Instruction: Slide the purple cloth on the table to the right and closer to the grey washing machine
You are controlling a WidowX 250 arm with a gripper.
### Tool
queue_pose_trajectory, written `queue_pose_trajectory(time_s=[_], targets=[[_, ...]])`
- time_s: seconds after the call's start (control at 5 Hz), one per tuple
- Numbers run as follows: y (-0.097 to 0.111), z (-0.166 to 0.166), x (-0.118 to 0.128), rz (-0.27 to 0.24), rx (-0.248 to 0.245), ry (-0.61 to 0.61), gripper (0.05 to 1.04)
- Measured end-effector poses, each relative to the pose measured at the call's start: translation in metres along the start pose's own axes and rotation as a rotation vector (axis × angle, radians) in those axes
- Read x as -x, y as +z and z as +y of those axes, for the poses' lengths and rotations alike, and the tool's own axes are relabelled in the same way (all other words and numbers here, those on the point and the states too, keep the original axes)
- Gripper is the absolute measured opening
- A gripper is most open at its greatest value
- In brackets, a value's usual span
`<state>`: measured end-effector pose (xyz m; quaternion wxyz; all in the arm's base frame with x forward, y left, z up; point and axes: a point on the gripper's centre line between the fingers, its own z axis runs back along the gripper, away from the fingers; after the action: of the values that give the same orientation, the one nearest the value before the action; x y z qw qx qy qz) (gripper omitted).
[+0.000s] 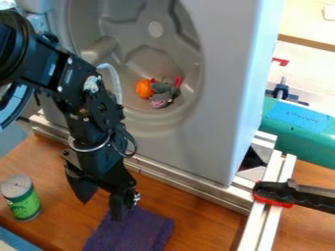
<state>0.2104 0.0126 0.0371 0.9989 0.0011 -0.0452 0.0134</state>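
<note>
- Two fingers of the black gripper (101, 211), pointing down over the wooden counter (160, 184), well apart, with nothing held between
- Right under one fingertip, a folded purple cloth (134, 233) at the near edge of the view (touching or just below, cannot tell which)
- To the left of the gripper, upright on the counter, a green can (21, 198) with a bare metal top
- Behind, a big grey basin (219, 122), standing behind a metal rail (190, 187)
- In the hollow of the basin, an orange ball (144, 88) beside a small grey soft toy (162, 89) (pink and red bits on it)
- At the right, a black and red clamp (288, 193) over the metal frame (267, 215)
- Farther back, a green case (304, 146) with blue tape (298, 116) on top
</note>
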Motion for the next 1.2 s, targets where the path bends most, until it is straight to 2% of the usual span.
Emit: queue_pose_trajectory(time_s=[0.2, 0.4, 0.6, 0.8, 1.0, 1.2], targets=[[-0.003, 0.0, 0.001, 0.009, 0.0, -0.003, 1.001], [-0.011, -0.004, -0.007, -0.033, 0.027, -0.035, 1.001], [-0.032, -0.005, -0.014, -0.061, 0.031, -0.045, 1.001], [-0.061, -0.002, -0.013, -0.039, 0.007, -0.046, 1.001], [-0.087, -0.003, -0.009, 0.029, -0.001, -0.052, 1.001], [-0.102, -0.001, -0.003, 0.089, -0.009, -0.037, 1.001]])
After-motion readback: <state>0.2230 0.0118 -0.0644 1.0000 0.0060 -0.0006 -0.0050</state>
